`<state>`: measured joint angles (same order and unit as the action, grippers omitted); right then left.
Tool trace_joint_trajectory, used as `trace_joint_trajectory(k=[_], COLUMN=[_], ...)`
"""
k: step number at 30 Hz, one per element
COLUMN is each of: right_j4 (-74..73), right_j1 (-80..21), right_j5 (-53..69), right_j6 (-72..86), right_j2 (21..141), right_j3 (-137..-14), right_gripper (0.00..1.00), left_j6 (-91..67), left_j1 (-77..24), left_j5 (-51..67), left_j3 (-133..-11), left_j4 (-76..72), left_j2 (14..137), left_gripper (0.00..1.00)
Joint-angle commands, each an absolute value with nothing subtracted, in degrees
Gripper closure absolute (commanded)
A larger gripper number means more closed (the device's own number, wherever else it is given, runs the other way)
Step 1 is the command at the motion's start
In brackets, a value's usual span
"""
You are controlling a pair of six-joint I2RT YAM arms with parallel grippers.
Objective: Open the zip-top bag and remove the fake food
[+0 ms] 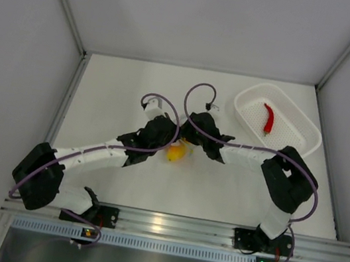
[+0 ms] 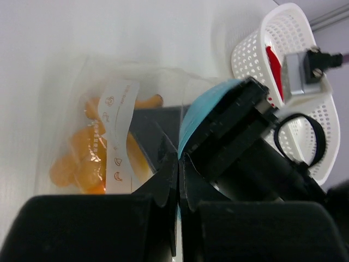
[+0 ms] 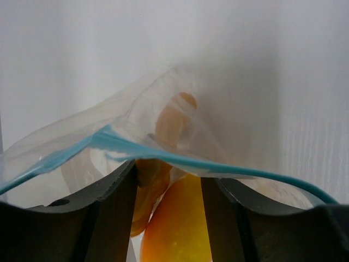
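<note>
White table (image 1: 218,192) — a white basket (image 1: 289,130) and the zip-top bag (image 2: 117,109) on it.

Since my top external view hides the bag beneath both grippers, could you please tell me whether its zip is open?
Observer: Yes. In the right wrist view the two blue zip strips of the zip-top bag stand parted.
Operator: Thank you. Is anything holding the bag?
Observer: The left gripper is closed on the bag's edge, seen in the left wrist view.
Operator: And the other arm?
Observer: A yellow-orange piece of the fake food sits between the fingers of the right gripper. I cannot tell whether they squeeze it.
</note>
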<state>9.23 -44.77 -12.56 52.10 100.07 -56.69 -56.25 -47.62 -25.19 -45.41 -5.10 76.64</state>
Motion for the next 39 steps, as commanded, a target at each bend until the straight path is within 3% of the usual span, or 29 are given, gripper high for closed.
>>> trace_joint_trajectory(k=[1,4,14,20,39], right_j4=[14.24,13.36,16.34,17.40,6.78], right_j1=[-45.00,-44.39,-43.59,-43.77,-45.52], right_j5=[-13.97,-13.54,-12.57,-12.57,-11.50], right_j6=[52.03,51.68,48.17,47.37,38.41], right_j2=[103.26,105.72,103.98,99.59,89.30], right_j3=[-62.92,-64.33,-62.49,-59.51,-55.72], right_gripper=[0.50,0.51,0.83,0.92,1.00], left_j6=[-57.13,-56.95,-56.16,-55.64,-45.28], left_j1=[-48.96,-49.04,-49.04,-48.52,-44.38], left_j5=[-18.63,-18.11,-19.33,-22.06,-25.39], left_j3=[-44.74,-44.74,-43.68,-43.16,-47.02], left_j4=[-8.53,-8.53,-8.44,-8.44,-4.58], left_j2=[75.76,75.59,74.53,74.27,74.44], left_gripper=[1.00,1.00,1.00,1.00,1.00])
